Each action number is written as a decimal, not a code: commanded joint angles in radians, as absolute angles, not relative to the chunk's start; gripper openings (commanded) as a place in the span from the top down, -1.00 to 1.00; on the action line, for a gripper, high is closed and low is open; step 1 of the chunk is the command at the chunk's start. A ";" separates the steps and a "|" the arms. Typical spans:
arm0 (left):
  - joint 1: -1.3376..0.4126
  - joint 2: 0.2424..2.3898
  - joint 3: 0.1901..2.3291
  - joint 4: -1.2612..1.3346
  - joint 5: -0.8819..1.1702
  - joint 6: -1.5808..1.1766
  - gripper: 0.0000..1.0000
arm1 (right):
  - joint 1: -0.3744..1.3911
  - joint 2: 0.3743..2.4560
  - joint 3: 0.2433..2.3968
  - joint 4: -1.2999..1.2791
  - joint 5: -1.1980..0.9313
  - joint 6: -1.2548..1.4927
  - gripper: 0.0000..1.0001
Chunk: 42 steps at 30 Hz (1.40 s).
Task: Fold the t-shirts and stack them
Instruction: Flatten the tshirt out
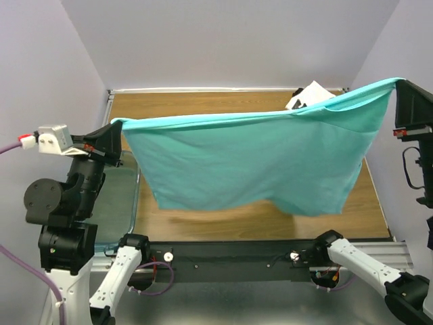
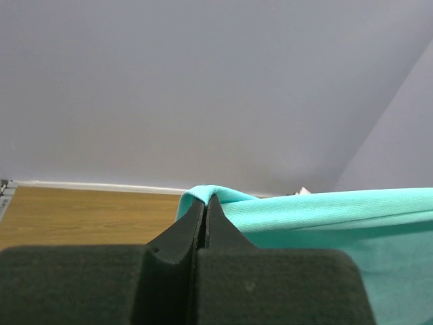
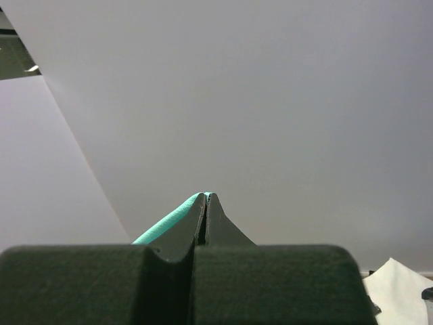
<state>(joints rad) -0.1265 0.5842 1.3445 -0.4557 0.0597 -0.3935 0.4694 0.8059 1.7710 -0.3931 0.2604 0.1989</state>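
Observation:
The teal t-shirt (image 1: pixel 250 159) hangs stretched in the air above the wooden table (image 1: pixel 203 223), held by its top edge at both ends. My left gripper (image 1: pixel 116 123) is shut on its left corner, and the cloth (image 2: pixel 318 210) runs off to the right from the fingertips (image 2: pixel 205 200). My right gripper (image 1: pixel 399 82) is shut on the right corner, held higher; a thin teal edge (image 3: pixel 169 220) shows at its tips (image 3: pixel 206 196). The folded white shirt with black print (image 1: pixel 310 95) lies at the table's back right, mostly hidden behind the teal shirt.
A translucent teal plastic bin (image 1: pixel 118 196) sits at the left of the table beside the left arm. The lavender walls (image 1: pixel 230 40) close in the back and both sides. A black rail (image 1: pixel 237 256) runs along the near edge.

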 commanded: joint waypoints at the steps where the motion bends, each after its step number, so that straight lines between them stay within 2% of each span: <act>1: -0.123 0.604 1.218 -0.419 0.133 -0.417 1.00 | 0.466 0.885 1.732 -0.396 0.336 0.183 0.99; 4: -0.123 0.659 1.078 -0.314 0.135 -0.428 1.00 | 0.465 0.971 1.655 -0.381 0.421 0.173 0.99; 8: -0.121 0.863 0.925 -0.131 0.026 -0.431 1.00 | 0.465 1.124 1.530 -0.255 0.501 0.153 0.99; 12: -0.120 1.171 0.977 -0.023 0.008 -0.439 1.00 | 0.430 1.362 1.519 -0.166 0.515 0.133 0.99; 15: -0.117 1.421 1.110 -0.008 -0.021 -0.436 0.96 | 0.377 1.613 1.615 -0.140 0.453 0.147 0.99; 16: -0.117 1.480 1.146 -0.014 -0.028 -0.437 0.80 | 0.364 1.674 1.650 -0.141 0.433 0.150 0.99; 17: -0.117 1.574 1.179 -0.027 -0.038 -0.439 0.33 | 0.350 1.791 1.725 -0.141 0.410 0.138 0.92; 18: -0.117 1.610 1.218 -0.041 -0.052 -0.437 0.11 | 0.347 1.837 1.756 -0.143 0.394 0.127 0.37; 19: -0.118 1.641 1.279 -0.058 -0.057 -0.436 -0.12 | 0.347 1.874 1.782 -0.143 0.378 0.115 0.00; 21: -0.123 1.687 1.330 -0.090 -0.057 -0.419 -0.19 | 0.345 1.928 1.808 -0.144 0.301 0.100 -0.56; 23: -0.143 1.657 1.318 -0.092 -0.086 -0.407 -0.26 | 0.347 1.910 1.774 -0.143 0.209 0.107 -0.89; 26: -0.161 1.597 1.261 -0.081 -0.094 -0.406 -0.27 | 0.347 1.859 1.700 -0.143 0.112 0.141 -0.92; 32: -0.186 1.542 1.114 -0.052 -0.055 -0.416 -0.27 | 0.348 1.689 1.423 -0.141 -0.039 0.259 -0.93; 42: -0.198 1.519 0.928 -0.006 -0.020 -0.431 -0.27 | 0.350 1.552 1.077 -0.135 -0.074 0.383 -0.92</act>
<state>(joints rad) -0.1905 1.5368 0.9546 -0.0422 -0.0372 -0.4274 0.3454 1.5852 1.1568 -0.1238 -0.0429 0.3248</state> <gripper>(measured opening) 0.634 0.962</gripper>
